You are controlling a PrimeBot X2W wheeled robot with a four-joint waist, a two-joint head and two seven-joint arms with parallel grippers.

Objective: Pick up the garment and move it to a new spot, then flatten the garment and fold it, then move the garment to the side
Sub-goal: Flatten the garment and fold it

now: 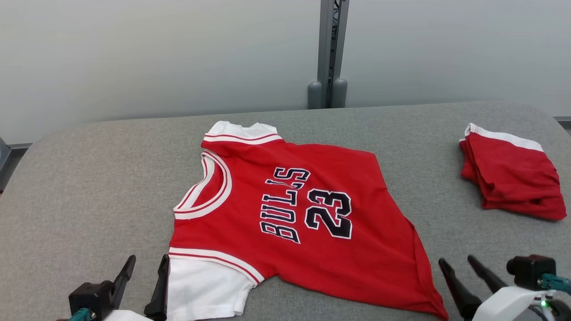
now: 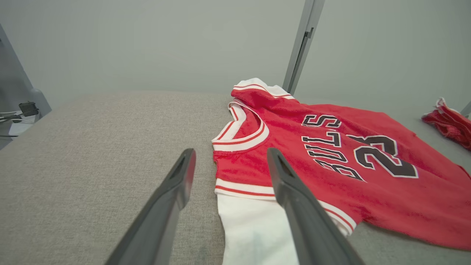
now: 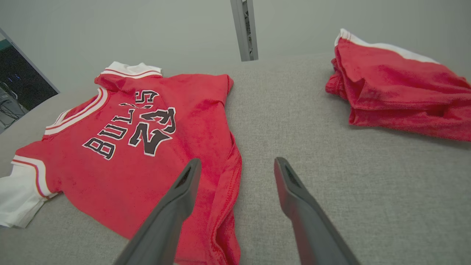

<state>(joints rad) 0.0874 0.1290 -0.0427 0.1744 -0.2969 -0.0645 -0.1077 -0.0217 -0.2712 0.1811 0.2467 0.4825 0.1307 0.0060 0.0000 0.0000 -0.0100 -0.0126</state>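
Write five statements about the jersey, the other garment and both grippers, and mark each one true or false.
1. The red jersey lies spread on the grey table with its number 23 facing up. True.
2. The left gripper is shut on the white sleeve. False: its jaws stand open and grip nothing.
3. A folded red garment lies to the robot's right, apart from the jersey. True.
4. The right gripper holds the folded garment. False: it is open, near the jersey's hem corner.
5. The jersey's collar points to the robot's right. False: it points left.
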